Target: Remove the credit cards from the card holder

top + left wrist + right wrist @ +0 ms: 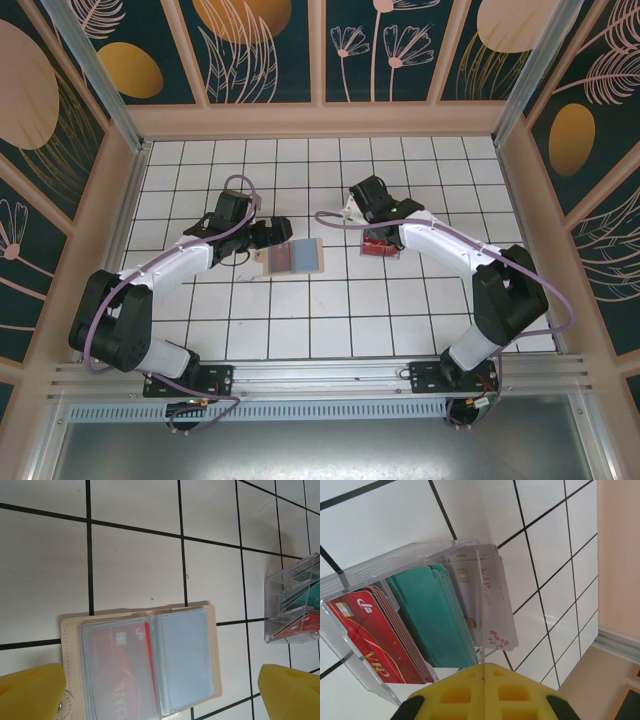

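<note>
Card holder point(185, 655) open flat, lower centre, red card point(125, 665) inside; left hand point(160, 692) spread wide astride it. Right hand point(485, 690) pinched closed below clear tray point(370, 575).

Bare tiles point(235, 595) between card holder point(140, 660), tray point(295, 605)

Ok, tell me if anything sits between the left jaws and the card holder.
Nothing visible does. The card holder lies open on the tiles, framed by the wide-open jaws of the left gripper. The clear tray stands off to the side, apart from it.
</note>
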Controlling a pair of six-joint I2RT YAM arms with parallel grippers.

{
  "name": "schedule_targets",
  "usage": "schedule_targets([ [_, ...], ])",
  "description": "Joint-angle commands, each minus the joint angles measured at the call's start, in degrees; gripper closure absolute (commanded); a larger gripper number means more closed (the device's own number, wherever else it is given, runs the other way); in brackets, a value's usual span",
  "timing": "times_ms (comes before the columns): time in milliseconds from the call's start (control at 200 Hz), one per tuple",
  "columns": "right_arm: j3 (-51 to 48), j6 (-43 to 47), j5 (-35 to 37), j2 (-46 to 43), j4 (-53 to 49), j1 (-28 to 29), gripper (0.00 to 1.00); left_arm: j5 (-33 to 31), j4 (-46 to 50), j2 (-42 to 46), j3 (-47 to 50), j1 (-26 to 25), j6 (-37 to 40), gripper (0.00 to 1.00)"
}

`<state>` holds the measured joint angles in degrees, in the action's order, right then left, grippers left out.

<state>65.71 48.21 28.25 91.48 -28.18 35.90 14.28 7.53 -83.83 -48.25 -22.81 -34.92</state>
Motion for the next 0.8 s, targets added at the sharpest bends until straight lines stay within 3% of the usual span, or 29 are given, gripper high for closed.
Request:
schedule_targets([
  [0,-1.2,1.2,-0.4,1.1,0.7,-0.2,1.0,-1.0,-0.6,0.6,-0.2,0.2,1.3,0.02],
  [385,-2.9,0.6,1.4,2.2,3.5,-1.5,1.0,-1.3,-0.6,0.7,0.2,0.2,1.2,0.02],
  [415,-2.9,0.4,1.9,2.2,4.2,-1.6,0.97,-1.3,-0.6,0.7,0.2,0.2,1.3,0.01],
  [460,-2.9,-0.2,3.0,2.5,5.5,-2.1,0.78,-1.4,-0.6,0.7,0.2,0.2,1.3,0.02],
  [475,-2.8,-0.3,3.2,2.6,5.7,-2.2,0.76,-1.4,-0.5,0.7,0.2,0.2,1.3,0.02],
  [796,0.7,-3.7,6.1,4.0,8.8,-4.1,0.74,-1.3,-0.4,0.9,0.3,0.2,1.1,0.01],
])
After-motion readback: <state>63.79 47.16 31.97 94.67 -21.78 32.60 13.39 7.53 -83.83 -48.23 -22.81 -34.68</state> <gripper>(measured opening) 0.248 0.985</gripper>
